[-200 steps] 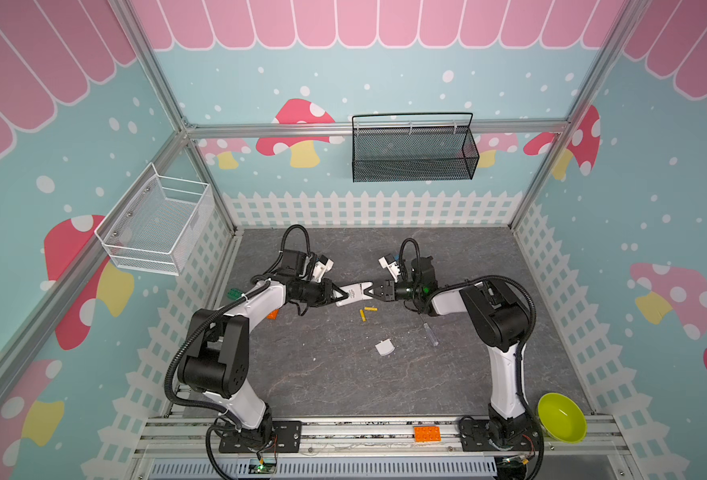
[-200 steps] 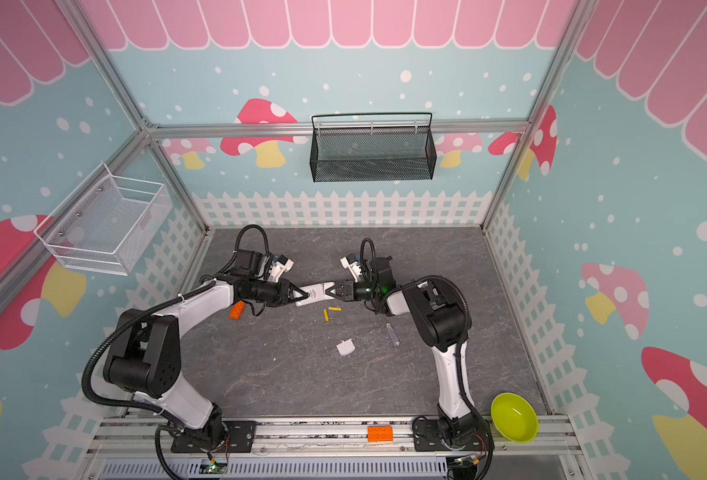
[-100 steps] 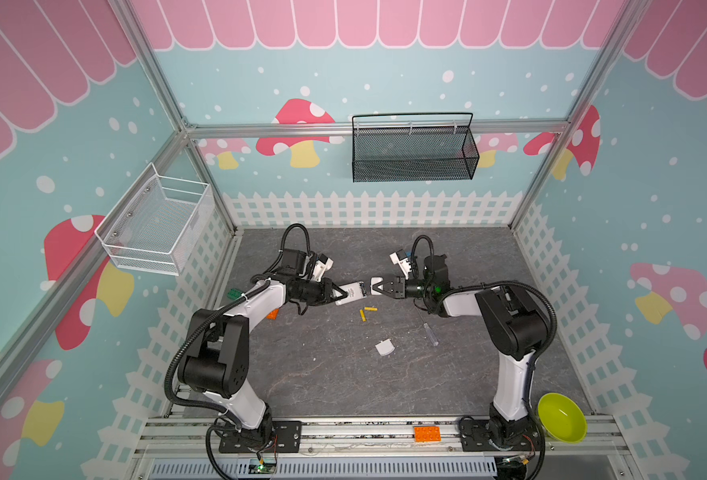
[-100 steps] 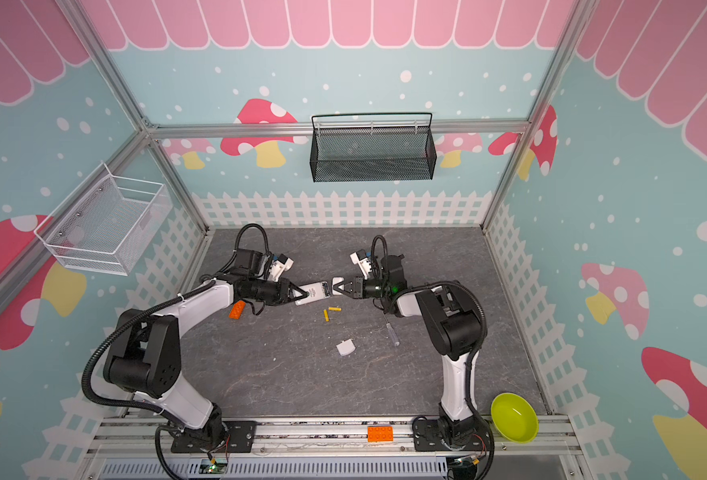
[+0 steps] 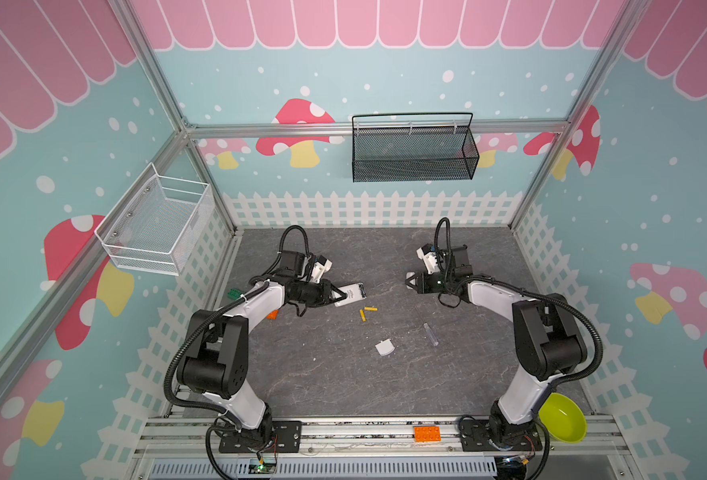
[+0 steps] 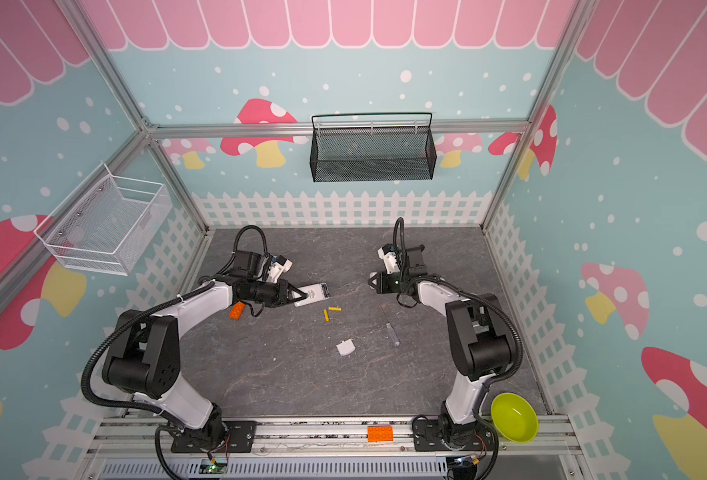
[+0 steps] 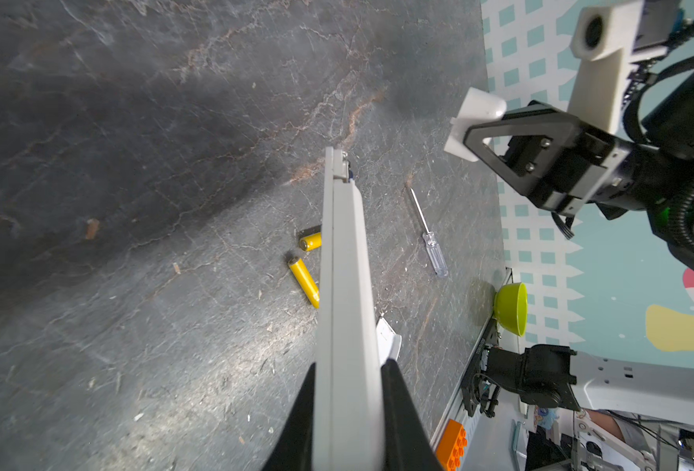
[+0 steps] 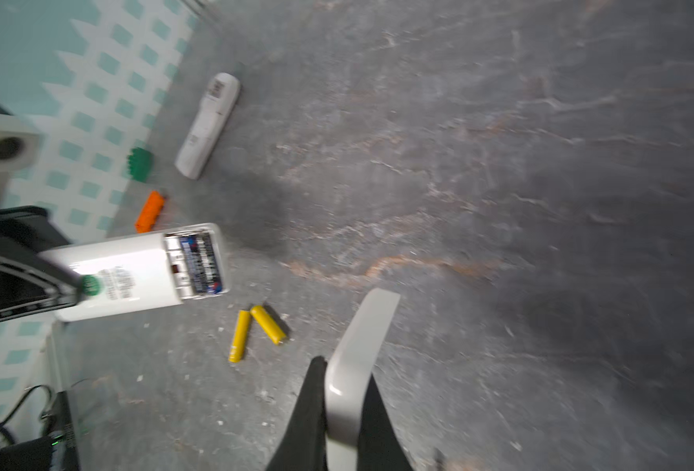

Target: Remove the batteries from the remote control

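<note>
- The left pincer point(image 5: 340, 296) is clenched on the near end of the white remote control point(image 5: 351, 293). The far end points away from its tips, toward the right pincer point(image 5: 410, 279).
- At that far end the battery bay stands uncovered. In the right wrist view, dark batteries point(image 8: 200, 265) sit side by side inside it.
- The right pincer grips a white curved cover point(image 8: 357, 346) between its black fingers point(image 8: 310, 403). It hangs well apart from the remote's free end.
- Two yellow batteries point(image 5: 362, 316) lie on the grey bench point(image 5: 322, 374) just past the left pincer's tips, beside the remote's open end. Their near ends almost meet in a V. They lie between the two pincers, closer to the left one.
- Farther from both pincers, toward the arm bases, a loose white cover point(image 5: 384, 347) lies flat on the bench.
- A clear-handled screwdriver point(image 6: 391, 330) lies nearer the right pincer than the left, apart from both.
- Behind the left pincer, by its arm, sit an orange block point(image 6: 236, 310) and a green block point(image 5: 234, 294).
- The right wrist view alone shows a second remote point(image 8: 208, 124) beyond those blocks, near the fence wall.
</note>
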You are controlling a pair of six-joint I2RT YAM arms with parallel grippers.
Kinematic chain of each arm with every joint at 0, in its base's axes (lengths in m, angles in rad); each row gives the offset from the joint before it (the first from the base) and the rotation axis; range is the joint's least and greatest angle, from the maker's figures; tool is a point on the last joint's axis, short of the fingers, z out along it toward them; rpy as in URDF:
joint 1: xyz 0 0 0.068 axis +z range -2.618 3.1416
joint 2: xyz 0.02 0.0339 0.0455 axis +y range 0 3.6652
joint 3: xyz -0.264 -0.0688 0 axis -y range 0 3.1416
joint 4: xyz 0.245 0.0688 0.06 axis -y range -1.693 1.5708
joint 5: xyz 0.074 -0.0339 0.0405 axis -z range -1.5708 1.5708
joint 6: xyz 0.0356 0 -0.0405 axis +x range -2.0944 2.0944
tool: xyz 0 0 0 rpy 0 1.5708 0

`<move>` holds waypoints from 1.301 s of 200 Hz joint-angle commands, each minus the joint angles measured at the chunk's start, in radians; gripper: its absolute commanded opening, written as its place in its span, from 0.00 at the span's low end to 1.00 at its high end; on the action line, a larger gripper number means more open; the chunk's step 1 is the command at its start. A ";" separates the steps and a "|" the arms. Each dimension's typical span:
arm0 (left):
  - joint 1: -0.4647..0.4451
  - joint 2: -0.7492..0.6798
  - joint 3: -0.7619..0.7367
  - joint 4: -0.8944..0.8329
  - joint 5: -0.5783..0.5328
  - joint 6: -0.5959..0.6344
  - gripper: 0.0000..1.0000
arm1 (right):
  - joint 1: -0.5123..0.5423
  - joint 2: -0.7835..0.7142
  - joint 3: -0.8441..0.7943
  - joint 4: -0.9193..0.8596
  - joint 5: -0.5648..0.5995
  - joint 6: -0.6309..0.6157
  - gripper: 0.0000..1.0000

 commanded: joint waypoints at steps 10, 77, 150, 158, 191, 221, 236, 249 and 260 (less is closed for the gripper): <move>-0.066 -0.025 -0.012 0.039 0.097 -0.011 0.00 | -0.009 -0.031 -0.003 -0.217 0.249 -0.117 0.05; -0.173 -0.007 -0.101 0.138 0.131 -0.116 0.00 | -0.017 -0.051 -0.036 -0.315 0.472 -0.107 0.10; -0.211 0.001 -0.163 0.111 0.087 -0.118 0.00 | -0.016 -0.061 -0.039 -0.304 0.470 -0.116 0.25; -0.212 0.003 -0.166 0.113 0.082 -0.122 0.00 | -0.016 -0.057 -0.034 -0.305 0.466 -0.116 0.27; -0.212 0.020 -0.164 0.055 0.046 -0.103 0.04 | -0.017 -0.077 -0.033 -0.307 0.417 -0.111 0.32; -0.209 0.034 -0.162 0.019 0.005 -0.097 0.08 | -0.015 -0.126 -0.050 -0.323 0.379 -0.102 0.35; -0.205 0.035 -0.168 0.011 -0.013 -0.101 0.14 | -0.011 -0.171 -0.090 -0.307 0.339 -0.098 0.36; -0.196 0.045 -0.172 0.022 -0.031 -0.112 0.17 | -0.010 -0.201 -0.125 -0.299 0.336 -0.095 0.37; -0.188 0.052 -0.167 0.016 -0.046 -0.109 0.21 | -0.009 -0.222 -0.153 -0.300 0.334 -0.094 0.37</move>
